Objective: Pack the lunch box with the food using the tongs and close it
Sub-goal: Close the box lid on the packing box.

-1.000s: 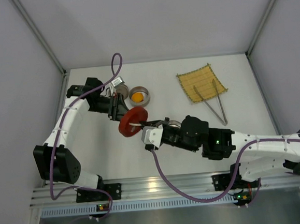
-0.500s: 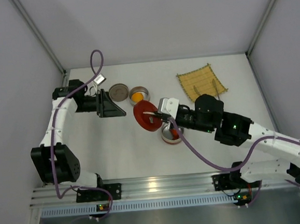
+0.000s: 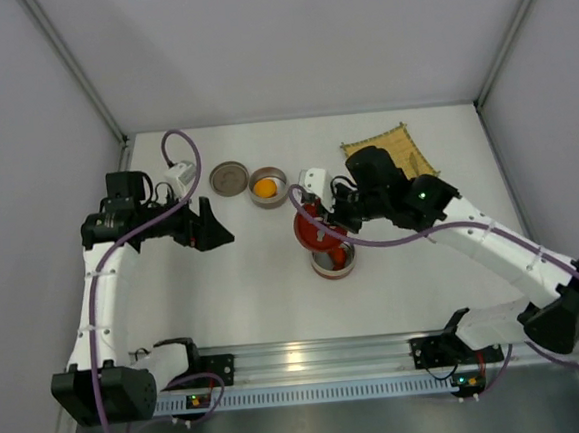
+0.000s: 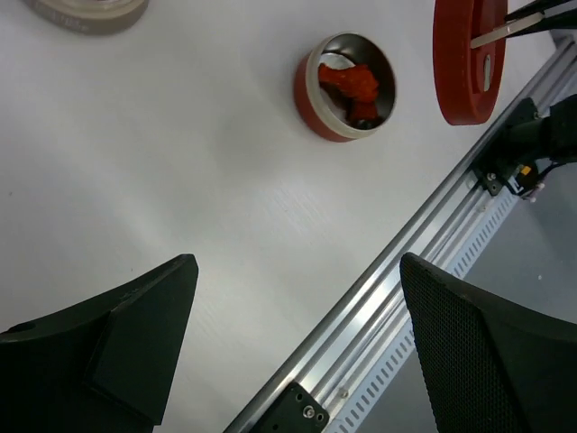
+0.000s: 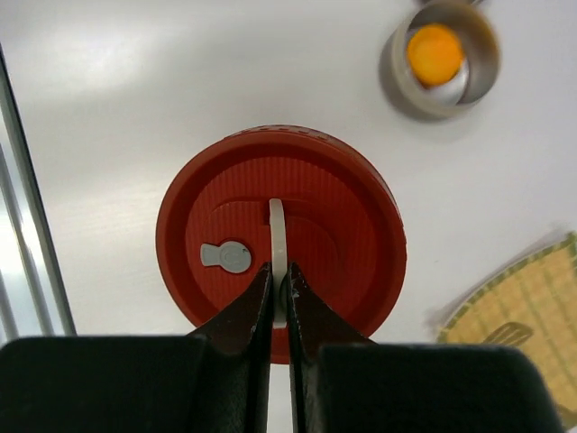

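The lunch box (image 3: 333,262) (image 4: 311,97) is a round red pot with a metal inside, and dark red food (image 4: 353,83) lies in it. Its red lid (image 3: 313,231) (image 5: 279,236) (image 4: 467,59) hangs tilted just above the pot. My right gripper (image 3: 327,217) (image 5: 279,271) is shut on the lid's white handle (image 5: 279,225). A round orange piece of food (image 3: 266,187) (image 5: 435,52) sits in a small steel bowl (image 3: 278,176). My left gripper (image 3: 208,229) (image 4: 297,263) stands open and empty, well left of the pot. My right arm hides the tongs in the top view.
A flat round grey-brown dish (image 3: 229,177) (image 4: 86,11) lies left of the steel bowl. The bamboo mat (image 3: 406,143) (image 5: 532,298) lies at the back right, partly under my right arm. An aluminium rail (image 3: 301,356) (image 4: 424,253) runs along the near edge. Walls close three sides.
My left gripper opened, let go of the lid and drew back to the left. My right gripper carried the lid rightward to above the red pot.
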